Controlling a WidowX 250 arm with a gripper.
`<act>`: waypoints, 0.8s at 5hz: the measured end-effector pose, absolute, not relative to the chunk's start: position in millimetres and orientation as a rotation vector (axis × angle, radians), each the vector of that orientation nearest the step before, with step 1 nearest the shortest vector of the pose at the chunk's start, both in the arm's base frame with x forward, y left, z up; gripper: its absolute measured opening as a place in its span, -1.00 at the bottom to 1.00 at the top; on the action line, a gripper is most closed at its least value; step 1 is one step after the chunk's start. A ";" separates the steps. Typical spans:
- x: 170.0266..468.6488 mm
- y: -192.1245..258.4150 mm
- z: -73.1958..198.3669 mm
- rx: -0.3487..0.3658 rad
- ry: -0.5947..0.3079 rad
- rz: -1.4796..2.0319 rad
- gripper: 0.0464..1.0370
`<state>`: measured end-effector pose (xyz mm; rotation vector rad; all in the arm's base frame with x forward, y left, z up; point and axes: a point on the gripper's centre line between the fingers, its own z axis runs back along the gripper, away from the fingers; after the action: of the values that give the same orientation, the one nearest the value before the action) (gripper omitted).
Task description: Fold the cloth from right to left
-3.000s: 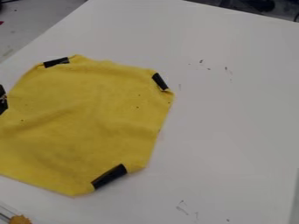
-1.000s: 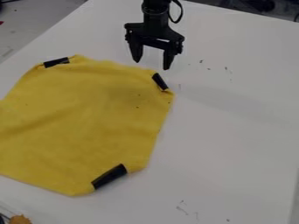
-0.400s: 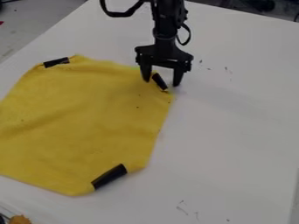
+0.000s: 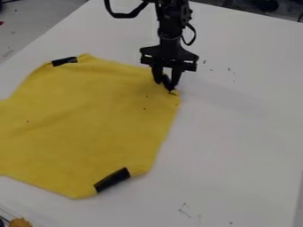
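Observation:
My black gripper (image 4: 167,84) hangs down at the upper right corner of the yellow cloth (image 4: 89,115), its fingers closed in on the dark-taped corner between them. The cloth lies spread flat on the left half of the white table. Black tape marks its upper left corner (image 4: 64,61) and its lower right corner (image 4: 112,179). Part of the taped upper right corner is hidden behind the fingertips.
The white table (image 4: 237,133) carries a few small dark marks right of the gripper and near the front. An orange-brown knobby object (image 4: 20,222) is at the bottom left corner. Dark items stand beyond the table's back edge.
The gripper came in from the left edge, moved far right to the cloth's corner, and its fingers drew together. The cloth's upper edge has shifted slightly right.

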<state>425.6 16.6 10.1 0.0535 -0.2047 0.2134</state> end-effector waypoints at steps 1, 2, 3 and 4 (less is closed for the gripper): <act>424.7 19.6 10.4 0.068 -0.199 0.220 -0.74; 419.7 21.2 11.0 0.093 -0.192 0.246 -0.94; 409.8 23.8 32.5 0.087 -0.259 0.283 -0.96; 394.0 49.1 58.8 0.067 -0.371 0.395 -0.96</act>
<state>394.0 49.1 58.8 0.0666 -0.3713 0.3948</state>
